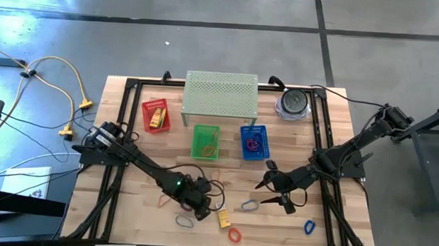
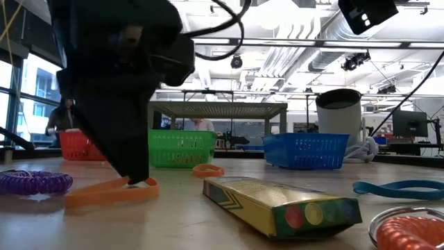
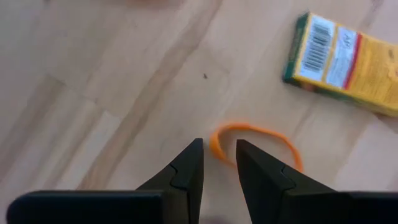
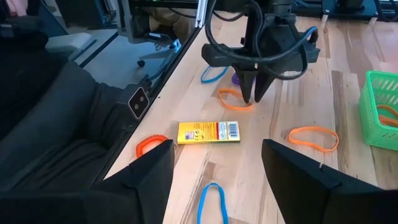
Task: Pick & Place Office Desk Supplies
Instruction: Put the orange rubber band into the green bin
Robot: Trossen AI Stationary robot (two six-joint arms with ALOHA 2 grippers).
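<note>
Orange loop [image 3: 255, 140] partly hidden behind left end effector [image 3: 219, 163] fingers.
</note>
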